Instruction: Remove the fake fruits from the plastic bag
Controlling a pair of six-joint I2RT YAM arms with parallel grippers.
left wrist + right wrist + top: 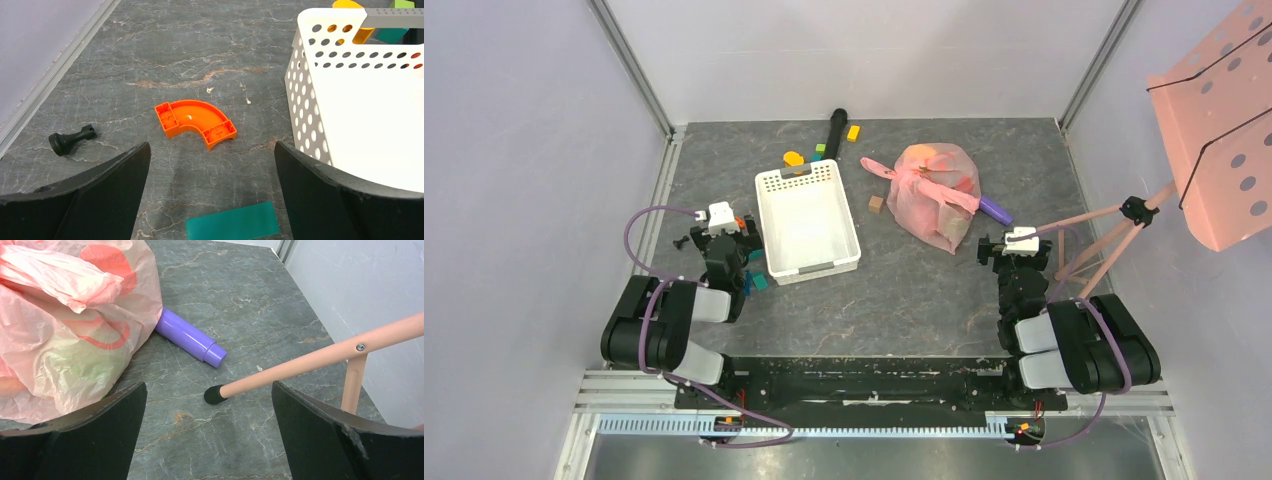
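The pink plastic bag (932, 192) lies right of centre on the table, handles tied, with the fake fruits showing only as red, orange and green shapes through its skin. In the right wrist view the bag (65, 325) fills the upper left. My right gripper (1016, 246) is open and empty, just right of the bag's near corner; its open fingers also show in the right wrist view (207, 432). My left gripper (724, 232) is open and empty, left of the white basket (776, 240), above bare table in the left wrist view (212, 192).
A purple cylinder (190, 337) lies against the bag's right side. A pink stand leg (300, 362) with a black foot crosses just ahead of my right gripper. An orange curved piece (194, 122), a teal block (232, 226) and a black peg (70, 140) lie by my left gripper. Blocks (824, 150) sit behind the basket.
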